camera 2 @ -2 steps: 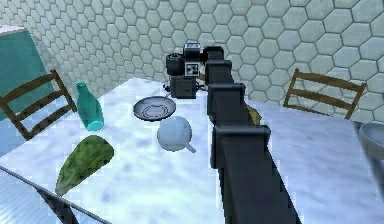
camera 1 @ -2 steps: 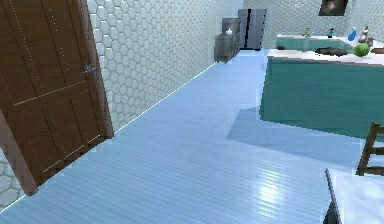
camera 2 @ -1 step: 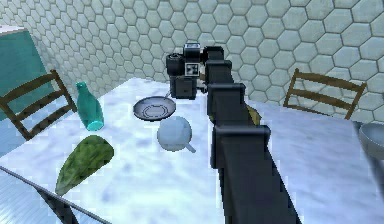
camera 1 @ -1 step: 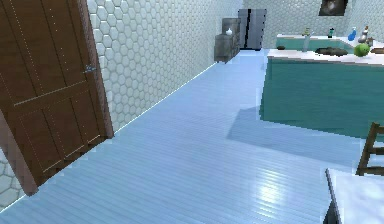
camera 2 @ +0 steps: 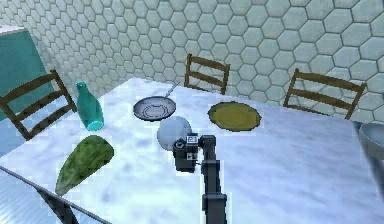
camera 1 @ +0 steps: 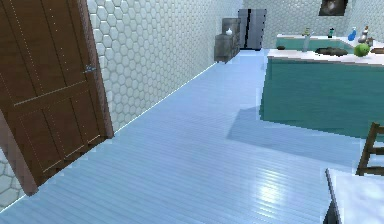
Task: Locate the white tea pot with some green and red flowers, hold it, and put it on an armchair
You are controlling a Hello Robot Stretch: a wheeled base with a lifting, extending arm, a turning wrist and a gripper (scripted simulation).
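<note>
A: What is at the forward view's left?
B: A brown door (camera 1: 50, 85), set in a hexagon-tiled wall (camera 1: 150, 50). A blue floor (camera 1: 190, 150) runs on toward a grey fridge (camera 1: 252, 28) at the far end.
A: And further right?
B: A teal counter (camera 1: 320, 95) with a pale top. Bottles (camera 1: 352, 36) and a green thing (camera 1: 361, 49) stand on it, too small to name. At the right edge is part of a chair (camera 1: 373, 150), and below it a corner of a marble table (camera 1: 355, 200).
A: Now the arm side view, from the left again.
B: A left chair (camera 2: 35, 100) stands at the table's end. On the table a teal bottle (camera 2: 90, 107) stands upright, and nearer the camera a long leafy green (camera 2: 85, 162) lies flat. Next comes a pan (camera 2: 153, 107), its handle pointing away to the right.
A: Where is the tea pot?
B: A pale round thing (camera 2: 173, 131) stands on the table near its middle, just in front of the pan. Its pattern is too small to make out, so I cannot say that it is the tea pot.
A: And the gripper?
B: The gripper (camera 2: 183, 152) is right at the pale round thing, on its near side, at the end of the arm (camera 2: 212, 190) that rises from the bottom edge. Whether they touch I cannot tell. I cannot tell the state of the fingers either, nor whether they hold anything.
A: What lies right of the arm?
B: An olive plate (camera 2: 234, 116) lies near the pale round thing. Two far chairs (camera 2: 322, 95) stand behind the table, and a grey bowl (camera 2: 372, 140) sits at the right edge.
</note>
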